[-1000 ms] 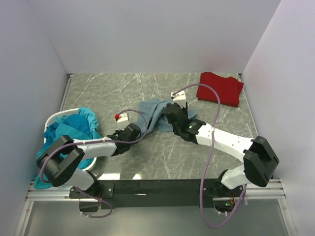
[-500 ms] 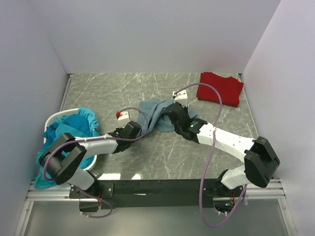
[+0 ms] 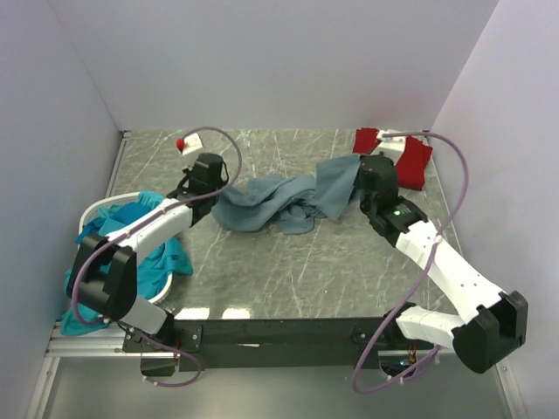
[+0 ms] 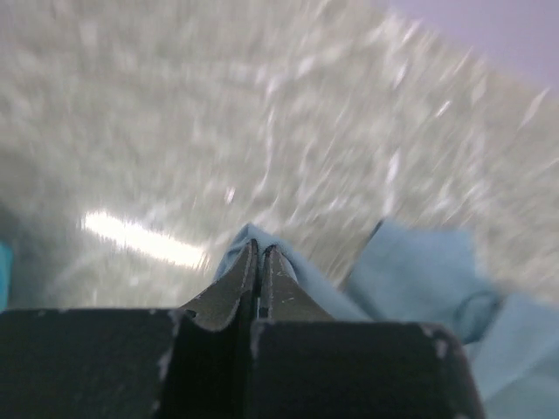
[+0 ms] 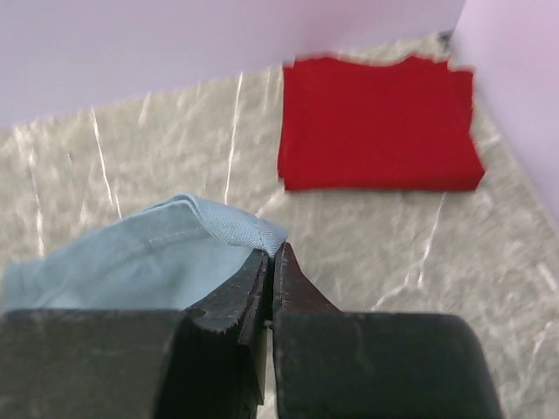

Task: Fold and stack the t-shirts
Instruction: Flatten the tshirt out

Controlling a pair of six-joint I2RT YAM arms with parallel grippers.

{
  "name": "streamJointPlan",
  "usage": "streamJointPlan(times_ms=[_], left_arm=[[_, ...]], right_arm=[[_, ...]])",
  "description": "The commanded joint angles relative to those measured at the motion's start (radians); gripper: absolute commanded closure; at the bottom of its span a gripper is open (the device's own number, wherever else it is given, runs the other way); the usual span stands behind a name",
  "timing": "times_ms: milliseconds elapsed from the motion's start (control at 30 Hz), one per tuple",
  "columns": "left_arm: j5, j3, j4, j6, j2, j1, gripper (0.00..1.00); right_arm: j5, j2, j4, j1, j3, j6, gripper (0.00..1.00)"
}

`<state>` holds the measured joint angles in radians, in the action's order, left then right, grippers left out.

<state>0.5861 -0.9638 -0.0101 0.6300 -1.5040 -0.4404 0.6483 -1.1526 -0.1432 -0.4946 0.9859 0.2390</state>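
Both arms have swung apart, stretching the slate-blue t-shirt [image 3: 272, 201] across the grey marbled table [image 3: 297, 271] between pale walls [image 3: 262, 61]; left gripper [image 4: 260, 255] and right gripper [image 5: 271, 255] each pinch tight on what looks like a hem, the cloth rumpled mid-table

**Q:** What sits at your left gripper [image 4: 260, 260]?

**A:** Its jaws are pressed together on a fold of the slate-blue t-shirt [image 4: 419, 284], which spreads to the gripper's right. Beyond the gripper you see the marble table [image 4: 262, 105], blurred. A bright reflection [image 4: 144, 240] lies to the gripper's left.
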Motion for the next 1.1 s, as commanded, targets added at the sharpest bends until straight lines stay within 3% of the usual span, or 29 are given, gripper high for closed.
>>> streamJointPlan(times_ms=[0,333,667,867,1067], left_arm=[[0.049,-0.113,0.013,-0.075,0.096,0.015,0.99],[0.014,-0.254,-0.042,-0.185,0.428,0.023,0.99],[0.110,-0.228,-0.056,-0.269,0.728,0.023,0.99],[0.113,-0.253,-0.070,-0.291,0.700,0.023,0.99],[0.003,-0.282,-0.027,-0.273,0.486,0.040,0.99]], right_arm=[[-0.013,0.080,0.045,0.036,0.104,-0.056,1.00],[-0.001,0.304,-0.032,0.060,0.286,-0.156,1.00],[0.030,0.533,-0.076,0.060,0.395,-0.230,1.00],[0.063,0.538,-0.055,0.060,0.424,-0.287,1.00],[0.085,0.498,-0.024,0.060,0.370,-0.274,1.00]])
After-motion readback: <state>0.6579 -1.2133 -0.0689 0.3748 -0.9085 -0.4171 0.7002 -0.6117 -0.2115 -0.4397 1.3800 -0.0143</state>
